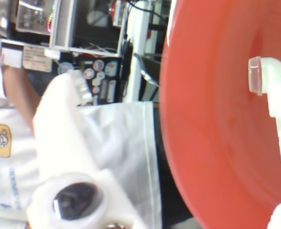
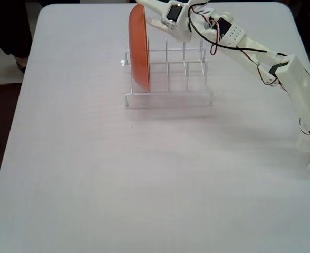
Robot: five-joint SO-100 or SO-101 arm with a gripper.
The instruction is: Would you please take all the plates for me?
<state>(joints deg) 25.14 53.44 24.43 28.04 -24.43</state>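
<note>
from where i stand, the round orange plastic plate (image 2: 139,50) is on edge, upright, at the left end of the white wire rack (image 2: 168,79) as the fixed view shows it. its lower rim sits down among the rack's wires and its top rises well above them. the rack stands toward the far side of the pale grey table (image 2: 118,174), and its other slots, to the right of the plate, hold nothing that i can see.

the white printed robot arm (image 2: 260,52) reaches in from the right edge of the fixed view, stretched out over the rack, red and black wires running along it. its two-finger gripper (image 2: 144,13) is up at the plate's top rim. in the wrist view the orange plate (image 1: 217,119) fills the right half of the picture, and one white finger with a clear rounded tip (image 1: 256,76) lies flat against its face. the other white finger (image 1: 64,124) is on the left of that view, well away from the plate's edge, with a gap between them. so the gripper (image 1: 169,81) looks spread wide, with one side touching the plate rather than both sides pinching it.

behind, in the wrist view, there is a white cloth (image 1: 126,152) and some cluttered shelving (image 1: 83,28), blurred.
</note>
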